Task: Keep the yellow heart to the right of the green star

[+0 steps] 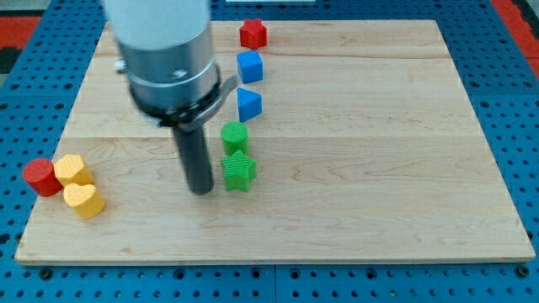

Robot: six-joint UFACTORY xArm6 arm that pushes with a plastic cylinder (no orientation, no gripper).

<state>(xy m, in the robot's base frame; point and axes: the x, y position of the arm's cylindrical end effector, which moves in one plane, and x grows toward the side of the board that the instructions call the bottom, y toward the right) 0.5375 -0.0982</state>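
A: Tabletop (379, 210) first, nearest edge: where is the yellow heart (82, 200)?

B: Low at the view's left, touching a second yellow block (72, 170) and near a red cylinder (39, 177). It lies left of the green star (238, 171), so the task looks undone.

A: And my tip (200, 190)?

B: Just left of the star, well apart from the heart. No claw exists, so nothing to report there.

A: Farther back?

B: A green cylinder (235, 135), a blue wedge-like block (248, 103), a blue cube (250, 66), and a red block (253, 34), in a rough column.
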